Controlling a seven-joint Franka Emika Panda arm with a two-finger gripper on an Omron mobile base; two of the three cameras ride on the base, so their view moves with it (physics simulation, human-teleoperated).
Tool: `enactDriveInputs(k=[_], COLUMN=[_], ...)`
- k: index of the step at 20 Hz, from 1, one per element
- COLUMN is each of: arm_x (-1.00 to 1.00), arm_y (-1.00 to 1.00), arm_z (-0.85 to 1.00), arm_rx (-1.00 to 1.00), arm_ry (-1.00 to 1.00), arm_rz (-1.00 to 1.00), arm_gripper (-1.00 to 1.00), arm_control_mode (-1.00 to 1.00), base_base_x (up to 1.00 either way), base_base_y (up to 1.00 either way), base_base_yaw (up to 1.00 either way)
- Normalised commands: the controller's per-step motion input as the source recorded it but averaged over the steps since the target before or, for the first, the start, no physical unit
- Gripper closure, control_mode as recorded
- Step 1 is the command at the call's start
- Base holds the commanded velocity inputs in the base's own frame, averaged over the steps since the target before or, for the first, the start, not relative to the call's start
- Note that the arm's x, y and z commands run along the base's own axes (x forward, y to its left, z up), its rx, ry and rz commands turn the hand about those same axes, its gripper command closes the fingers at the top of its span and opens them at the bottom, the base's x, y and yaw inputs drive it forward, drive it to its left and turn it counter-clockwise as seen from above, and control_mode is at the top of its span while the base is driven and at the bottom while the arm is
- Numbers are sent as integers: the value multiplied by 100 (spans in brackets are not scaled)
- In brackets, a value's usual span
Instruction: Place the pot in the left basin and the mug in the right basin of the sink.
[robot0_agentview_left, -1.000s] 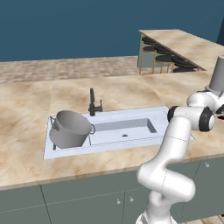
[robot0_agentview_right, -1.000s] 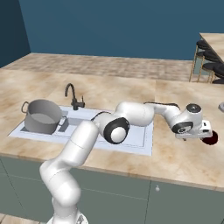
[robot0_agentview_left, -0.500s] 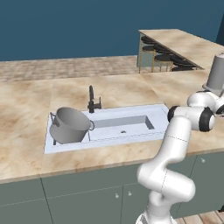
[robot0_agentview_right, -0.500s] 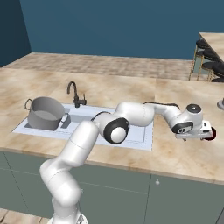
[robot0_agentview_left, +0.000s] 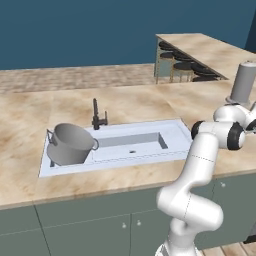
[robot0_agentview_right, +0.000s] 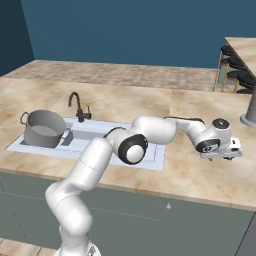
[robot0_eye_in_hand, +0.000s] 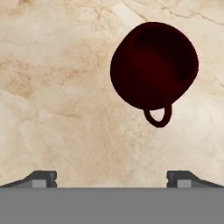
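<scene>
- gripper (robot0_eye_in_hand: 111, 178) spread wide, empty, above the counter (robot0_eye_in_hand: 57, 87)
- mug (robot0_eye_in_hand: 154, 65) on the counter, ahead of the fingertips
- pot (robot0_agentview_left: 71, 144) sits in the left basin (robot0_agentview_left: 56, 161)

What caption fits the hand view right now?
Open gripper hovers above the dark red mug standing on the marble counter, handle toward the fingertips.

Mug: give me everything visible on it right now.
The small dark maroon round mug shows in the hand view from above: a glossy, near-black red body with one small loop handle pointing toward the fingers. It sits on the beige marble counter, off toward one finger rather than centred between them. Nothing else touches it; the open fingers are clear of it.
</scene>
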Motion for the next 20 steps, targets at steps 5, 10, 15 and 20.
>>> enactDriveInputs(k=[5, 10, 15, 20], arm_x=[0, 0, 0, 0], arm_y=[0, 0, 0, 0], arm_z=[0, 0, 0, 0], arm_rx=[0, 0, 0, 0], arm_ry=[0, 0, 0, 0], arm_rz=[0, 0, 0, 0], arm_gripper=[-100, -100, -100, -100], arm_control_mode=[100, 100, 100, 100], base_base_x=[0, 0, 0, 0], base_base_y=[-53, -51, -45, -40], base_base_yaw=[0, 0, 0, 0])
